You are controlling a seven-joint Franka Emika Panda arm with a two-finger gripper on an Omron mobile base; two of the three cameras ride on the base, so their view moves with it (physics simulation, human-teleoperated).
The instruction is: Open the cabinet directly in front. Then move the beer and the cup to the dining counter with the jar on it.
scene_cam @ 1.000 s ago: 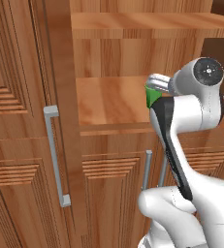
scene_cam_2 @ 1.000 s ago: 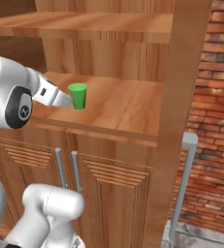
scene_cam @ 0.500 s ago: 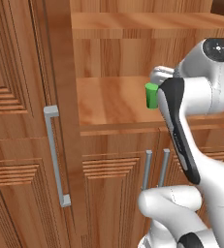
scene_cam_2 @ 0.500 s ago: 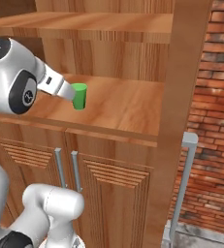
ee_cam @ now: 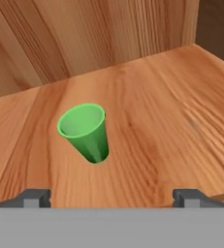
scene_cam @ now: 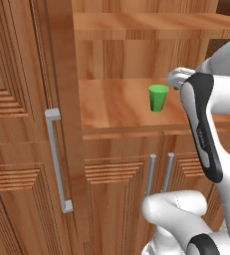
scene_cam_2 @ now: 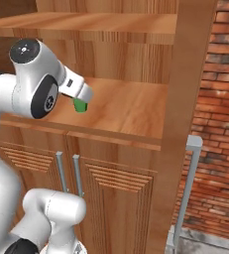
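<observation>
The cabinet (scene_cam: 17,124) stands open, both tall doors swung out. On its lower wooden shelf (scene_cam: 116,109) stands the plain green cup (scene_cam: 158,97), upright and alone. From the right base view my hand covers most of the cup (scene_cam_2: 80,105). Through the hand view the cup (ee_cam: 84,131) lies ahead and left of centre, clear of my gripper (ee_cam: 111,198). The gripper is open, its fingertips (ee_cam: 36,196) far apart and holding nothing. The beer, the dining counter and the jar are out of view.
An upper shelf (scene_cam: 146,22) hangs close above the cup. The left door's long grey handle (scene_cam: 57,159) and the right door's edge (scene_cam_2: 185,99) flank the opening. Lower doors with short handles (scene_cam: 159,174) sit below. A brick wall (scene_cam_2: 220,99) is at the right.
My arm has swung so that it no longer covers the cup in the left base view, and the hand has come over the cup in the right base view. The cup has not moved.
</observation>
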